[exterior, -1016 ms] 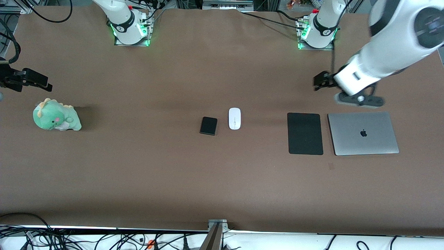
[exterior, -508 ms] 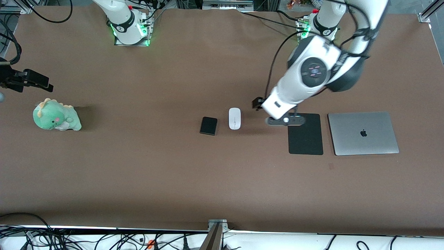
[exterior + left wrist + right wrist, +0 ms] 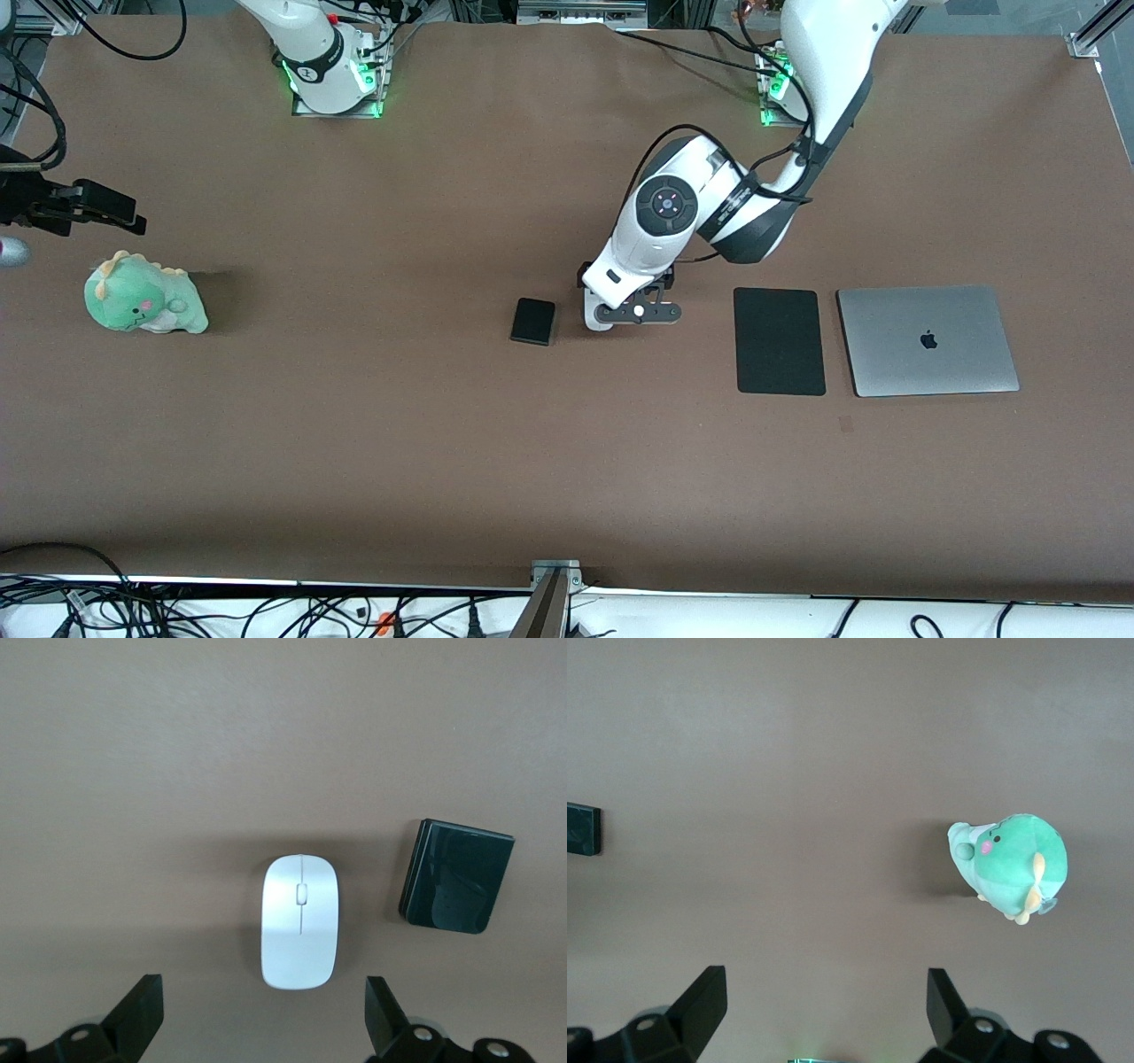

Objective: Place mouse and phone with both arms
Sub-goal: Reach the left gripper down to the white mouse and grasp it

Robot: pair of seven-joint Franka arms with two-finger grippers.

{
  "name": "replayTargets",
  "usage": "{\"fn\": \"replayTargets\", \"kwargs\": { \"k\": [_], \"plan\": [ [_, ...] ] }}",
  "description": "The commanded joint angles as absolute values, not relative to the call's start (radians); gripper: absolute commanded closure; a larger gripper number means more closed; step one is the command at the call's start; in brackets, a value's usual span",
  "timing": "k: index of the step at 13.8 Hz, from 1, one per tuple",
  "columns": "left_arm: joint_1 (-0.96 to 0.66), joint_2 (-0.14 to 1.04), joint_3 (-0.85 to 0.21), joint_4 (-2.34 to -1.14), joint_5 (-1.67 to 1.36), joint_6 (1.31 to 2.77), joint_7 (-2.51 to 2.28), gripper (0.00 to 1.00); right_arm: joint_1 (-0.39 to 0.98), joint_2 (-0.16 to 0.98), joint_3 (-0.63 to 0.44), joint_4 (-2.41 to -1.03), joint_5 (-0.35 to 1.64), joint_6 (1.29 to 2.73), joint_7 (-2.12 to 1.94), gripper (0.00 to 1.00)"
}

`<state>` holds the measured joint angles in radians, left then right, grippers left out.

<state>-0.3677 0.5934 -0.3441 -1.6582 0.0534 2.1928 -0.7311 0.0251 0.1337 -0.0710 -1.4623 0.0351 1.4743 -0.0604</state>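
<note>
Table (image 3: pixel 354 461): broad brown surface, mostly bare; the long edge by the front camera has nothing on it.

Left arm (image 3: pixel 700 213): a second ago it hung out by the laptop end, then swung in across the mouse pad. Its left claw (image 3: pixel 611 306) now sits over the mouse in mid-table, fingers spread wide with nothing between them; the left wrist view shows one finger (image 3: pixel 137 1014) to each side. Reads as lining up the grasp, pickup not yet made.

Right arm: waiting. Right claw (image 3: pixel 97 206) hangs at the table edge at its own end, over the bare patch beside the toy, barely shifted. Its fingers (image 3: pixel 700 997) are spread apart, empty.

Laptop (image 3: pixel 928 340): closed, grey, toward the left arm's end of the table.

Mouse pad (image 3: pixel 780 340): flat black, just beside the laptop, on its mid-table side. Likely the mouse's destination, with open table between.

Toy dinosaur (image 3: pixel 143 297): green plush, near the right arm's end.

Phone (image 3: pixel 533 321): mid-table, just beside the mouse and apart from it, untouched. Tight neighbour for a spread claw coming down.

Mouse (image 3: pixel 300 921): white, flat on the table, unmoved, mostly hidden under the left claw from the front.
</note>
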Motion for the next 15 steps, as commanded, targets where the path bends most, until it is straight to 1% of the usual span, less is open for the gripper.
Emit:
{"fn": "replayTargets", "kwargs": {
  "k": [1,4,8,11,13,15],
  "plan": [
    [-0.402,0.662,-0.337,-1.638,0.119,2.249,-0.744,0.0,0.067,0.146,-0.069,-1.473,0.035,1.471,0.035,0.0],
    [-0.423,0.709,-0.334,-1.638,0.129,2.322,-0.771,0.0,0.135,0.173,-0.069,-1.474,0.038,1.477,0.153,0.0],
    [-0.433,0.73,-0.328,-1.641,0.202,2.329,-0.791,0.0,0.216,0.213,-0.069,-1.473,0.041,1.511,0.268,0.0],
    [-0.46,0.776,-0.328,-1.638,0.294,2.335,-0.865,0.0,0.244,0.253,-0.069,-1.474,0.043,1.543,0.275,0.0],
    [-0.46,0.791,-0.328,-1.635,0.31,2.391,-0.887,0.0,0.249,0.276,-0.067,-1.474,0.044,1.563,0.276,0.0],
    [-0.46,0.798,-0.325,-1.635,0.31,2.399,-0.887,0.0,0.265,0.301,-0.067,-1.474,0.045,1.592,0.285,0.0]
  ]
}}
